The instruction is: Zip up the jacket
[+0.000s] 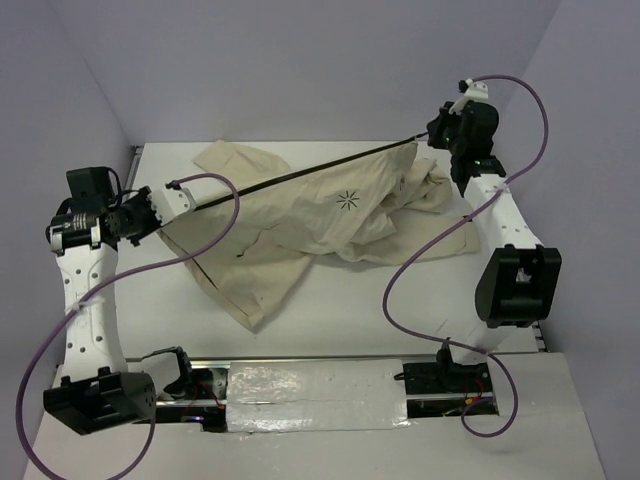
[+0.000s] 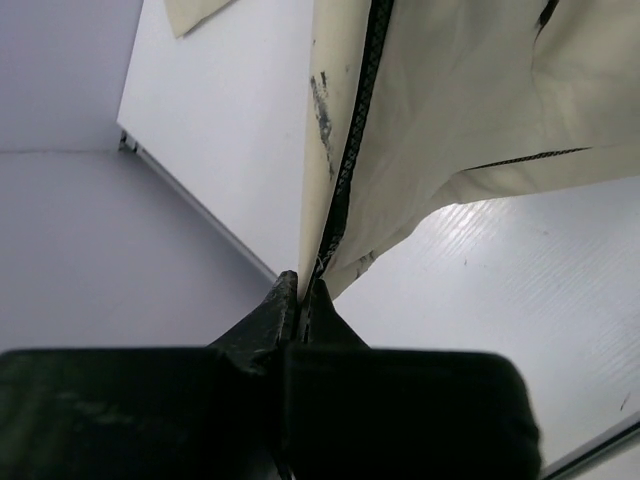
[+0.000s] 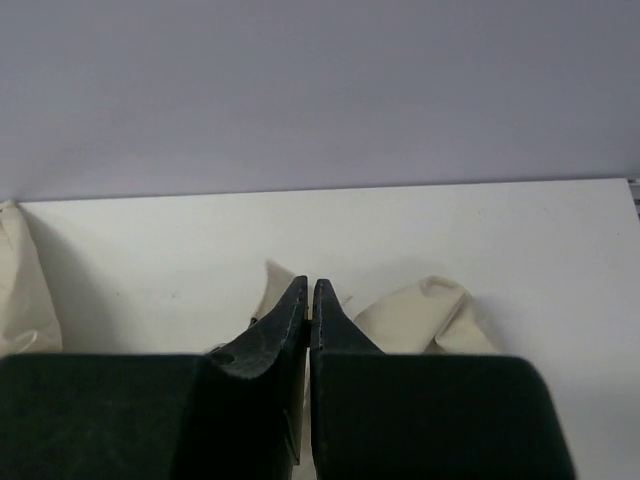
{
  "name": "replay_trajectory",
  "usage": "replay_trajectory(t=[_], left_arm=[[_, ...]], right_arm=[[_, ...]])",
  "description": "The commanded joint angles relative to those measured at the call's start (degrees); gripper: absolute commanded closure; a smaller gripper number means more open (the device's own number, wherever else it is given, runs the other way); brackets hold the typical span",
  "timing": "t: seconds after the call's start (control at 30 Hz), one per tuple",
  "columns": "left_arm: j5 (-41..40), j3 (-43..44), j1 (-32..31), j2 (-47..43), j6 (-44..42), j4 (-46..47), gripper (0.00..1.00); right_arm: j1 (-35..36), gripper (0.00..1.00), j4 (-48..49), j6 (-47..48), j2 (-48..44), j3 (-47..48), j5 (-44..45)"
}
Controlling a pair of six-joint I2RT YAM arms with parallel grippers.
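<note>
Looking at my left hand (image 2: 300, 288) first, I see it pinched tight on the bottom end of the zip (image 2: 352, 150). The dark teeth run straight up and away from the fingertips, with cream cloth on both sides.

My right hand (image 3: 308, 290) is clenched too. Its own camera shows only a bit of cream cloth past the tips. From above, the far end of the zip comes right up to it, so I think it is gripping the zip's top end or the slider. I cannot see the slider itself.

Between the two hands the zip is pulled into one tight, straight line, lifted well off the worktop (image 1: 350, 310). The rest of the jacket (image 1: 290, 215) lies in a bunched heap below that line, across the far half of the worktop, with a sleeve poking out at the back left.

The two sides look joined along the part I can see, so I think the zipping is nearly or fully done. What is left is to check the very top, then let go.

I can read no words anywhere. There is a small dark star logo (image 1: 348, 199) on the cloth, and a dark smudge (image 2: 320, 110) beside the zip that is not writing I can make out.
</note>
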State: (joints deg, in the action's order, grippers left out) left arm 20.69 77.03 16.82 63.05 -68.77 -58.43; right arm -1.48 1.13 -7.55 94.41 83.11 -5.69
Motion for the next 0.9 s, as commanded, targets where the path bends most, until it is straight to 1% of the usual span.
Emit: replay_trajectory(t=[0.0,0.13,0.2,0.23,0.27,0.3,0.33,0.37,0.4,0.43,0.47,0.5,0.53,0.57,0.6,0.63,0.67,0.7,0.77,0.8,0.83,0.87], left_arm=[[-8.7,2.6,4.5,0.0,-0.1,-1.7,1.00],[-4.1,3.1,4.5,0.5,1.6,-2.2,1.00],[-1.4,2.6,4.5,-0.2,2.8,-1.6,1.00],[-0.3,2.2,4.5,-0.6,3.6,-1.2,1.00],[1.7,2.1,4.5,-0.9,6.3,0.2,0.83],[2.3,2.0,4.4,-0.9,9.0,1.6,0.55],[2.4,1.8,4.4,-0.9,11.8,3.1,0.02],[1.6,2.0,4.4,-0.6,19.0,7.3,0.01],[0.8,2.3,4.4,-0.5,23.2,9.6,0.01],[-0.5,3.7,4.4,0.1,26.9,11.7,0.01],[-2.0,4.8,4.5,0.9,34.5,13.9,0.01],[-5.4,7.1,4.6,1.5,38.4,17.4,0.01],[-6.8,8.7,4.9,3.6,44.9,18.2,0.01],[-7.6,10.8,5.2,4.8,47.3,18.2,0.01],[-8.2,15.2,5.2,6.1,49.8,16.9,0.01],[-8.7,17.2,5.5,8.6,54.0,16.1,0.01],[-9.3,20.5,5.5,9.8,55.7,15.2,0.01],[-9.6,21.7,5.6,10.7,57.2,14.3,0.01],[-10.8,22.7,5.7,12.4,60.1,12.7,0.01],[-13.3,21.9,5.7,12.5,61.1,12.7,0.01],[-14.7,20.9,5.7,12.5,62.5,13.2,0.01],[-16.3,17.9,5.7,12.1,63.1,13.7,0.01]], right_arm=[[-10.0,1.00,9.5,6.9,-4.6,-2.7,14.2],[-10.0,1.00,10.6,6.7,-6.3,-4.6,11.5],[-9.7,1.00,10.6,7.0,-7.0,-4.5,7.2],[-9.6,0.97,9.9,8.7,-7.1,-4.1,5.7],[-9.6,0.87,8.8,8.6,-7.3,-2.6,1.7],[-9.6,0.70,7.5,8.5,-7.4,-1.6,-0.4],[-9.5,0.29,4.7,8.5,-7.6,-0.5,-1.8],[-9.4,0.01,3.8,8.2,-8.4,0.8,-1.6],[-9.6,0.00,3.4,7.6,-9.2,1.0,-1.5],[-9.7,0.00,2.9,5.0,-10.0,1.3,-1.3],[-9.6,0.00,2.4,4.5,-11.2,2.1,-0.9],[-9.8,0.00,0.1,3.9,-11.4,3.1,-0.9],[-10.0,0.00,-1.5,3.1,-11.4,6.6,-1.4],[-10.0,0.00,-4.2,2.7,-10.7,8.8,-2.0],[-10.0,0.00,-8.7,1.8,-10.3,10.8,-2.7],[-10.2,0.00,-10.9,1.1,-9.4,14.5,-3.4],[-10.3,0.00,-12.8,0.5,-9.2,15.8,-4.1],[-10.4,0.00,-15.3,-0.3,-9.2,16.5,-4.5],[-10.8,0.00,-16.2,-2.0,-10.8,14.5,-5.2],[-10.7,0.00,-15.7,-3.6,-11.7,13.0,-4.5],[-10.7,0.00,-15.4,-4.7,-12.8,8.8,-2.2],[-10.7,0.00,-14.9,-5.6,-15.0,6.4,-1.2]])
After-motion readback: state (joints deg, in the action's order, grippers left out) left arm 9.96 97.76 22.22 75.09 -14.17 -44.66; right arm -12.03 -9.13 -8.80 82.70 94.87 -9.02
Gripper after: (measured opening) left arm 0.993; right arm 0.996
